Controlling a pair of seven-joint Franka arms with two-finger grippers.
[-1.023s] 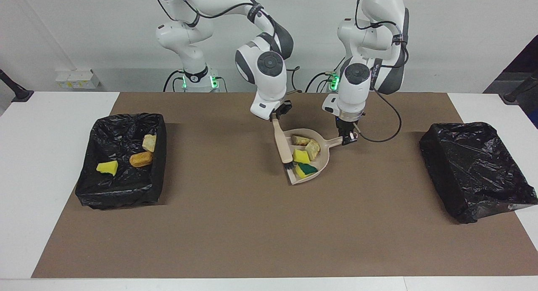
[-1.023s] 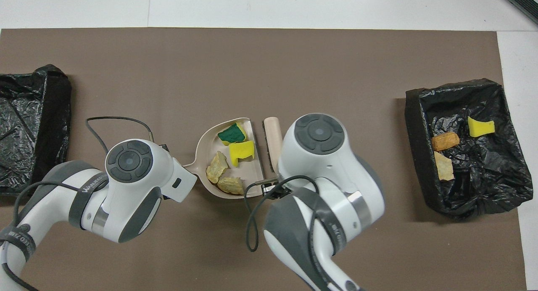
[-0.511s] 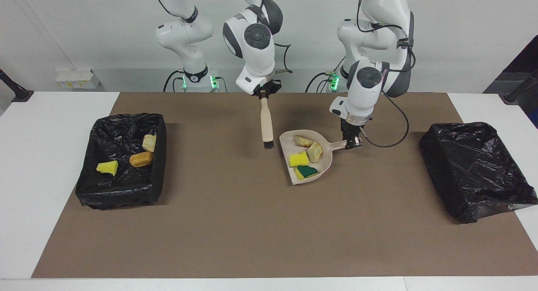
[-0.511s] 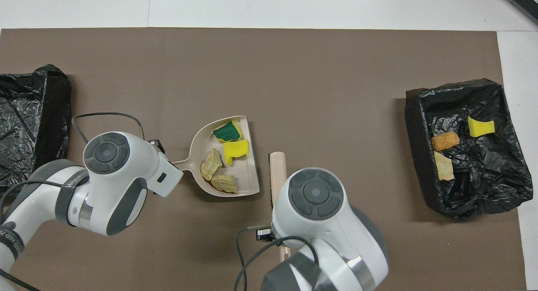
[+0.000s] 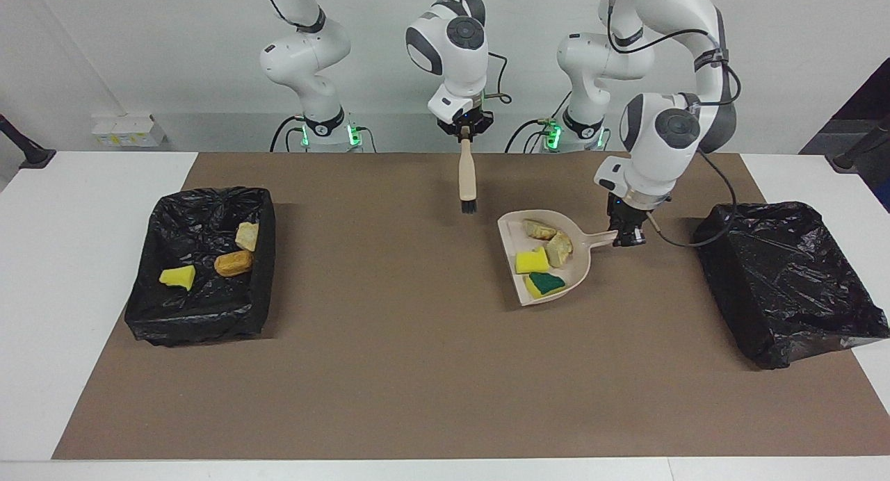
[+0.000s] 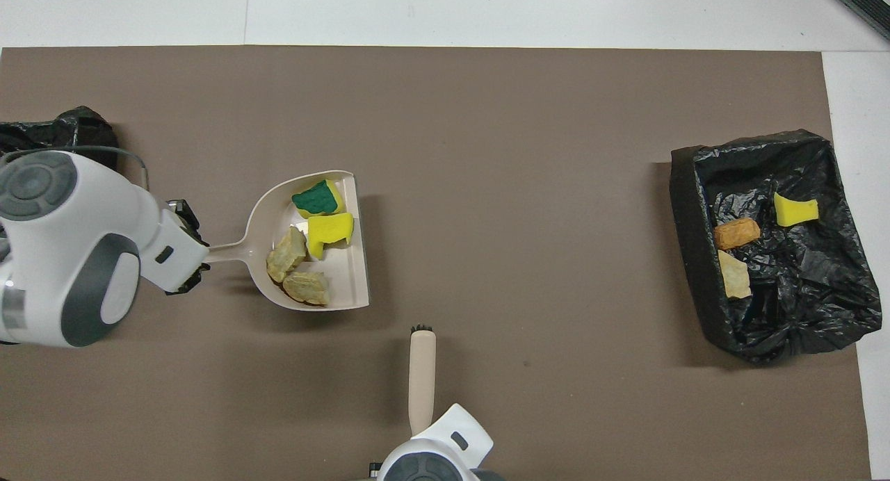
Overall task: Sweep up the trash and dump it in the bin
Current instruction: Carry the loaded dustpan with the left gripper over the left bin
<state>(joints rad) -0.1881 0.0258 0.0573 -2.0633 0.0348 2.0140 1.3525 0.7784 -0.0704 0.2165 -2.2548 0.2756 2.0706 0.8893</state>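
Our left gripper [image 5: 625,239] is clamped on the dustpan [image 5: 580,265] handle, four trash [image 5: 544,258] bits riding inside, raised over the mat; tilt it and they spill short of the bin [image 5: 786,279]. Right gripper [image 5: 465,131] grips the brush [image 5: 466,178], drawing it back away from the pan

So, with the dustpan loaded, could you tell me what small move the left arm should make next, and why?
Probably carry the dustpan on toward the black bin at the left arm's end. The left gripper holds its handle, four bits of trash sit in it, and the right gripper holds the brush up, apart from the pan.
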